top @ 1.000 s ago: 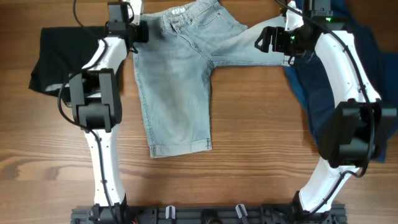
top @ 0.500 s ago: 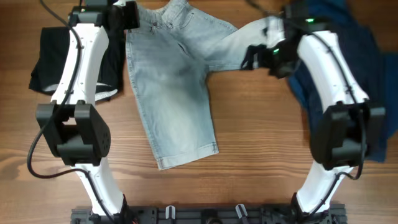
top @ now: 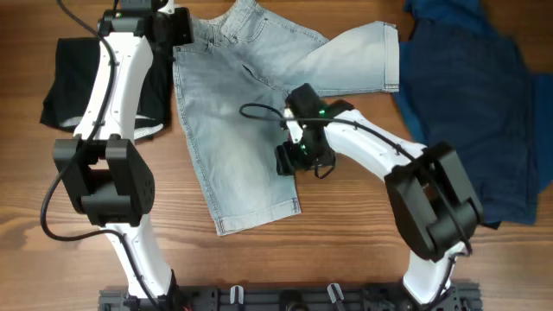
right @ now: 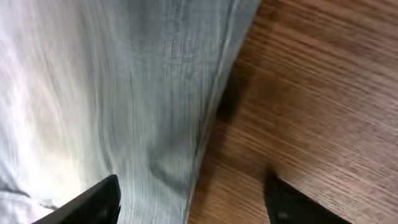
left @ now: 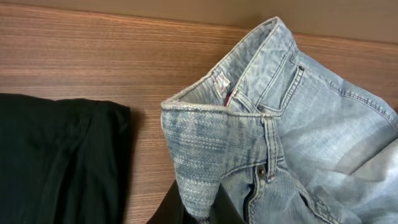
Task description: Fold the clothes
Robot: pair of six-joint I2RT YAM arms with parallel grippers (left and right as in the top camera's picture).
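1. denim shorts [top: 233, 130]: upper centre of the overhead view, one leg down to lower centre, the other out to upper right.
2. left gripper [left: 196, 210]: clenched on waistband corner, upper left.
3. right gripper [right: 193, 199]: jaws apart, straddling lower leg's inner edge, mid-frame.
4. Denim is likely limp, weighty and draggy; grip hems or seams.

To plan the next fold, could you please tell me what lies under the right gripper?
Below the open right gripper lie the edge of the denim shorts and the wooden table. Anything beneath the denim is covered.
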